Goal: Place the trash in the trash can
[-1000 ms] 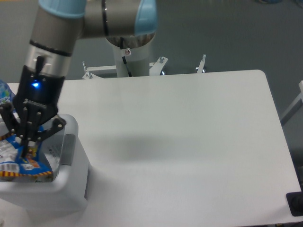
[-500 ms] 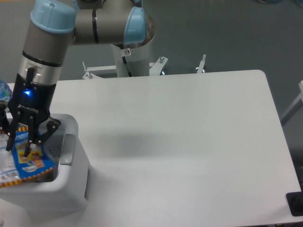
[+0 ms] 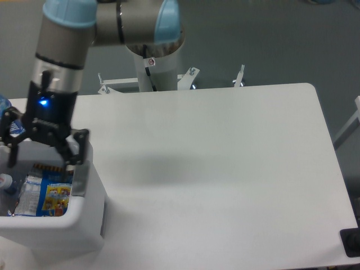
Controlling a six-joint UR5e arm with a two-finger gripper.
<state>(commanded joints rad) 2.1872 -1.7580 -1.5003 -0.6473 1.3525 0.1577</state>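
Note:
The white trash can (image 3: 62, 224) stands at the table's front left corner, with a grey handle strip (image 3: 82, 179) on its right rim. Inside it lies the blue wrapper (image 3: 56, 197) with yellow-red print. Beside the wrapper on the left rests a crushed clear bottle (image 3: 27, 195). My gripper (image 3: 43, 159) hangs just above the can's opening, open wide, with nothing between its fingers. Its left finger is near the can's left side and its right finger (image 3: 75, 152) is over the right rim.
A bottle with a blue label (image 3: 3, 107) shows partly at the left edge, behind the can. The arm's base (image 3: 153, 70) rises behind the white table (image 3: 225, 157). A dark object (image 3: 351, 243) sits at the lower right corner.
The gripper let go of the blue wrapper, which dropped into the trash can. The fingers spread wide and the gripper moved down a little.

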